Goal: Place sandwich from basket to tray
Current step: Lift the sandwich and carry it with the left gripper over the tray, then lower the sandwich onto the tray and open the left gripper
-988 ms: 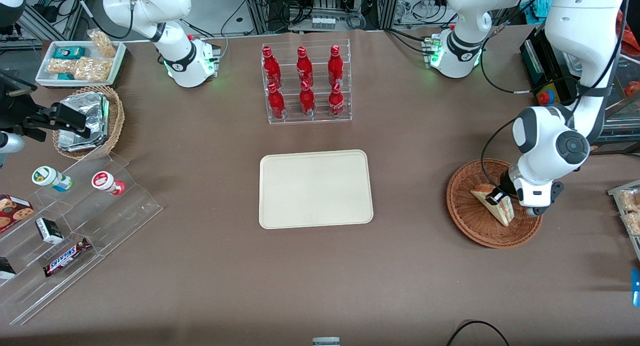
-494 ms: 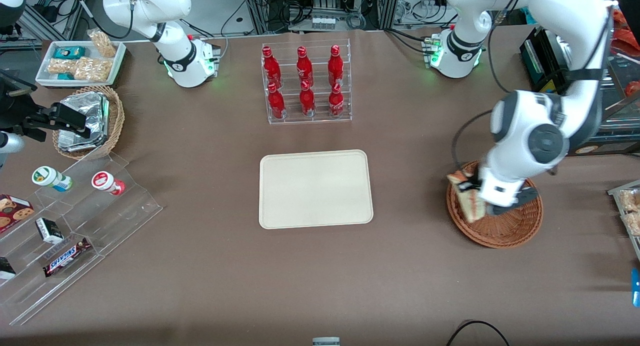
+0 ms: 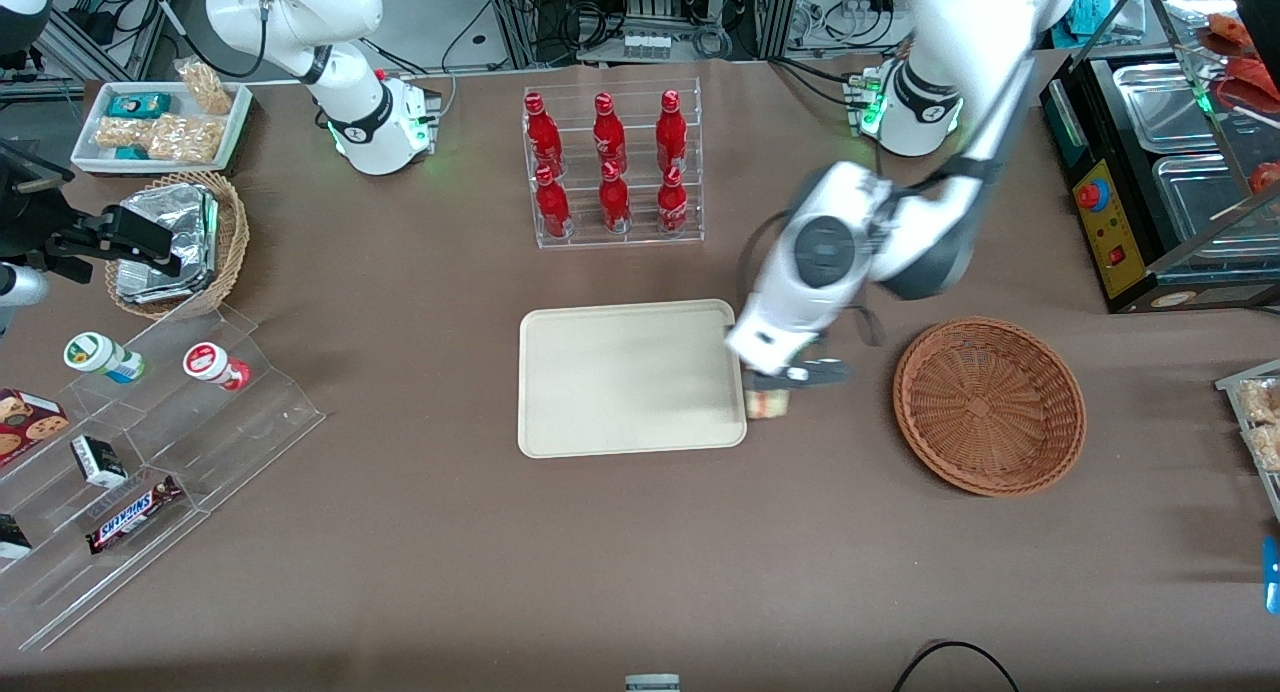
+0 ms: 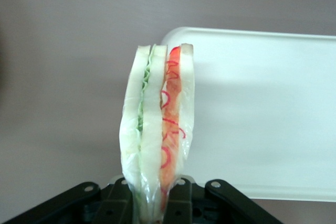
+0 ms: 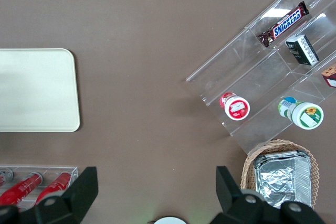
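The gripper [image 3: 768, 384] is hanging right of centre in the front view, just at the tray's [image 3: 630, 377] edge nearest the basket [image 3: 988, 404], and it is clenching the sandwich [image 3: 767, 403] between its fingers; the wrist camera is showing the two black fingers [image 4: 116, 203] pinching the wedge's [image 4: 157, 135] narrow end, so the bread is standing on edge with its red and green filling stripes facing the lens. Holding it by the thin end is probably keeping the soft wrapped bread from being crushed across its broad faces, and it is leaving the wide end free to meet the tray first.

The sandwich is hanging in the air above the brown table [image 3: 640, 552], straddling the tray's rim and not yet over its plain middle; the basket, at the right of the front frame, is sitting with nothing in it, so the lifting part looks done and the carry is the step in hand. The tray's surface [image 4: 262, 119] is lying bare beside the wedge in the wrist view, so any spot further in should be serving; the arm will likely need to be travelling a little more toward the frame's centre before lowering, lest the wedge be landing on the rim and tipping off.
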Robot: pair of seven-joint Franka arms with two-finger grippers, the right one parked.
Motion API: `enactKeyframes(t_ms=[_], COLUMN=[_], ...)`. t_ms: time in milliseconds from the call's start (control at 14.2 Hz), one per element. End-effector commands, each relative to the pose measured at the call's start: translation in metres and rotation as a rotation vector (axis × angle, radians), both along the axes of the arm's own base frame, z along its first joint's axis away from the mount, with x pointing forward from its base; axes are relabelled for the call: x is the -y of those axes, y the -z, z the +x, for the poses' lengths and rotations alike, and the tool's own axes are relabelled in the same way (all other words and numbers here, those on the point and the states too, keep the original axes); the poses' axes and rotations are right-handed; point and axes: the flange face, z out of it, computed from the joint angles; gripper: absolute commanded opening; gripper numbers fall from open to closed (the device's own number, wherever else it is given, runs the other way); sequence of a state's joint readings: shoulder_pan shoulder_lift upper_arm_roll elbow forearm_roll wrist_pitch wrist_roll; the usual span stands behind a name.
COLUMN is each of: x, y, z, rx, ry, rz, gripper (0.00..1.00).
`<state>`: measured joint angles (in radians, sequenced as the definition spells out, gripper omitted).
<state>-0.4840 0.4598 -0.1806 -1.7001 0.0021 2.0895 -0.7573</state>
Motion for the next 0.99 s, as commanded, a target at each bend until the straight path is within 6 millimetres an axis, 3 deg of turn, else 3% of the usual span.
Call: enactKeyframes(t_ms=[0,141,353,706,776,847,918], x=[0.069,0.108,0.145,0.156,0.162,0.167,0.166], y=[0.024,0.039,0.067,0.098,0.103,0.103,0.100], z=[0.008,0.001,-0.021,-0.030,-0.036,-0.040,-0.038], rx=[0.005,0.018,0.023,0.089,0.095,0.094,0.099], ry=[-0.036,-0.044,-0.034,-0.038,-0.041,-0.054,-0.062], rz=[-0.019,-0.040,-0.045,-0.023,-0.031,-0.035,-0.036], gripper=[0.00,0.00,0.00,0.03,0.11,0.41,0.99])
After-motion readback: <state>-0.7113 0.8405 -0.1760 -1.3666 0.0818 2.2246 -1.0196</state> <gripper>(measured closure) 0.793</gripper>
